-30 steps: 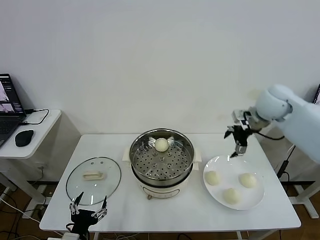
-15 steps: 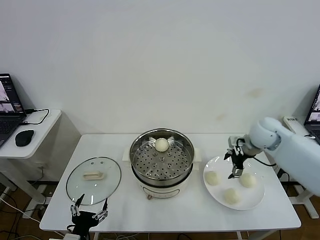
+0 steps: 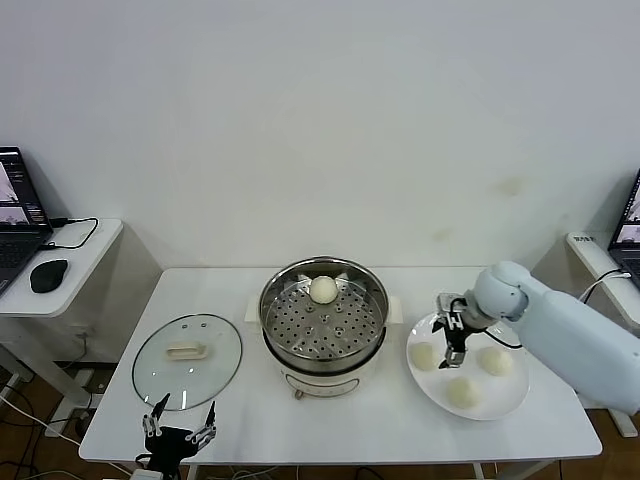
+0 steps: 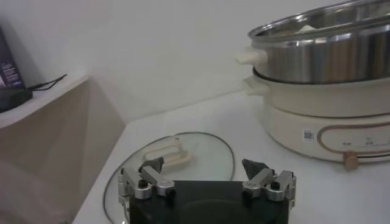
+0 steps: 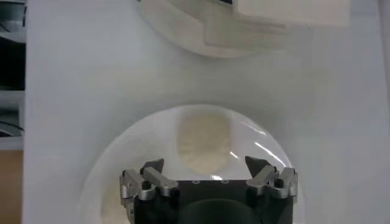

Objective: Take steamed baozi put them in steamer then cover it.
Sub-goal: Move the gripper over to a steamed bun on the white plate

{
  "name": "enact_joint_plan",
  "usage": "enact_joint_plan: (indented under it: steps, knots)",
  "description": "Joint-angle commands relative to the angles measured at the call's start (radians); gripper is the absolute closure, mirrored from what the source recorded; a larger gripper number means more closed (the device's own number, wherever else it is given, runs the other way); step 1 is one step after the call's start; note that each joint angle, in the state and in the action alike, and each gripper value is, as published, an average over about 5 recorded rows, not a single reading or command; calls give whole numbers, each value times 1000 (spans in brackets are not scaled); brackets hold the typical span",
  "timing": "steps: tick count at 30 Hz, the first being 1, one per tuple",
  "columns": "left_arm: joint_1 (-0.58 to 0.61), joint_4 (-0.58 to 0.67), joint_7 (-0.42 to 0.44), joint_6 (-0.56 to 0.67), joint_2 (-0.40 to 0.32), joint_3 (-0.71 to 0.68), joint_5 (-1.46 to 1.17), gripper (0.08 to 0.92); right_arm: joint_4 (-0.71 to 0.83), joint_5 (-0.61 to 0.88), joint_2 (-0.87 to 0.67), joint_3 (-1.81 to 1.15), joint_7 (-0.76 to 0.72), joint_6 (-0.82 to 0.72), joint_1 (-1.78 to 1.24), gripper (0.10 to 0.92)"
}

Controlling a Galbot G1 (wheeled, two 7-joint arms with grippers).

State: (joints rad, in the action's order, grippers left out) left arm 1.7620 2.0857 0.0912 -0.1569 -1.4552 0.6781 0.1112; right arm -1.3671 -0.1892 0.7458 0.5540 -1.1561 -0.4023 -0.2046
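Note:
The steamer [image 3: 322,322] stands mid-table with one steamed baozi [image 3: 322,289] on its perforated tray. Three more baozi lie on a white plate [image 3: 512,398] to its right: one at the plate's left [image 3: 425,355], one at its right [image 3: 495,360], one at the front [image 3: 461,391]. My right gripper [image 3: 451,350] hangs open just above the plate beside the left baozi; in the right wrist view that baozi [image 5: 204,143] lies just ahead of the open gripper [image 5: 205,165]. My left gripper [image 3: 187,410] waits open at the table's front left, seen also in the left wrist view [image 4: 204,165].
The glass lid [image 3: 187,358] with its cream handle lies flat on the table left of the steamer, just beyond the left gripper; the left wrist view shows this lid [image 4: 177,159] too. A side desk with a laptop [image 3: 15,215] and mouse [image 3: 48,274] stands at far left.
My right arm has come down and leftward from above the plate's back edge to just over the plate's left baozi. The left gripper has sunk slightly toward the front edge.

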Motion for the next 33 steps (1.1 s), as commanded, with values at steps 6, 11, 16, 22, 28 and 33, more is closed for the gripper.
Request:
enact_joint_plan:
  steps: [6, 11, 16, 22, 28, 33]
  knots:
    - [-10, -16, -4, -1, -1, 1, -3, 177, 86, -41, 63, -2, 24, 37, -22, 203]
    - [-13, -22, -2, -1, -1, 0, -3, 177, 94, -51, 71, 2, 20, 40, -18, 202]
    - [-18, -33, -2, -1, 0, 2, -3, 177, 95, -57, 69, 8, 12, 42, -16, 203]
    - [-21, -37, -2, -1, 0, 1, -2, 177, 102, -58, 68, 6, 16, 41, -21, 202]
    - [-21, -37, -3, -1, -2, -3, -1, 177, 104, -48, 69, 4, 18, 38, -21, 246]
    - [-17, -38, -4, 0, -4, -4, 0, 177, 105, -45, 67, 5, 16, 37, -20, 328]
